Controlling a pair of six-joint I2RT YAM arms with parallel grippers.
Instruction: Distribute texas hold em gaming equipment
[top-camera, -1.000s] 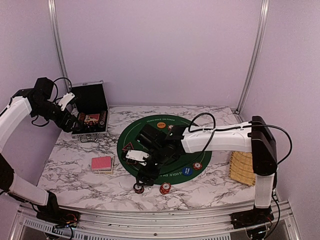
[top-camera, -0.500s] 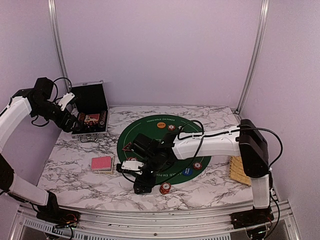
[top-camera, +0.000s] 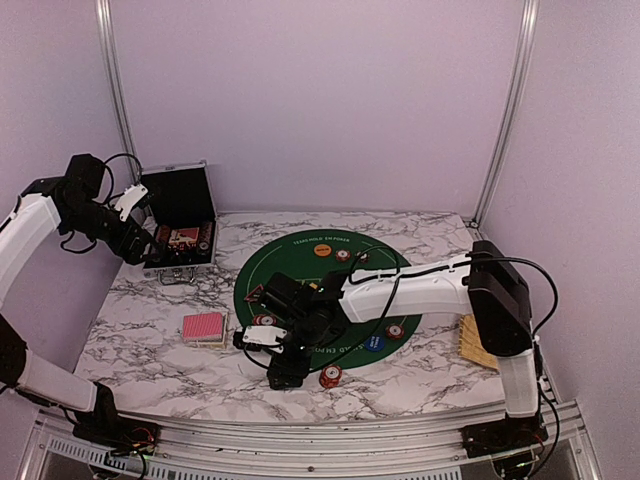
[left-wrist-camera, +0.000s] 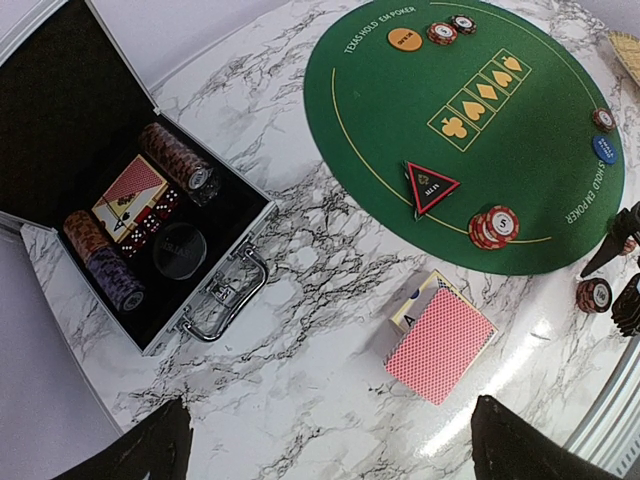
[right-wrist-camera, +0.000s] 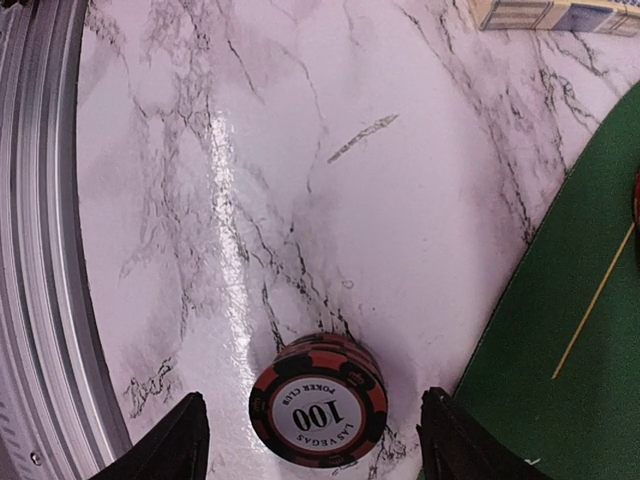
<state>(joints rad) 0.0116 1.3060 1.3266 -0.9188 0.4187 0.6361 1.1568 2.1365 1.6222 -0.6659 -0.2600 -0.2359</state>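
Observation:
My right gripper (right-wrist-camera: 314, 425) is open, its fingers (right-wrist-camera: 185, 440) on either side of a short stack of orange-red and dark "100" poker chips (right-wrist-camera: 318, 405) on the marble, without touching it. In the top view the right gripper (top-camera: 283, 372) hides that stack near the front edge. A second chip stack (top-camera: 330, 377) sits just to its right. My left gripper (left-wrist-camera: 335, 452) is open and empty, held high near the case (top-camera: 180, 225). The red-backed card deck (left-wrist-camera: 440, 340) lies on the marble. The orange button (left-wrist-camera: 405, 39), triangular marker (left-wrist-camera: 430, 186), chip stack (left-wrist-camera: 493, 227) and blue chip (left-wrist-camera: 604, 148) lie on the green mat (left-wrist-camera: 500, 170).
The open black case (left-wrist-camera: 230, 215) at the back left holds rolls of chips, cards and dice. A tan wicker tray (top-camera: 482, 340) lies at the right edge, partly behind the right arm. The metal rail (right-wrist-camera: 40, 250) runs along the table's front edge.
My right gripper has moved down toward the front edge. It now straddles the left chip stack, hiding it from above. The left arm has not moved.

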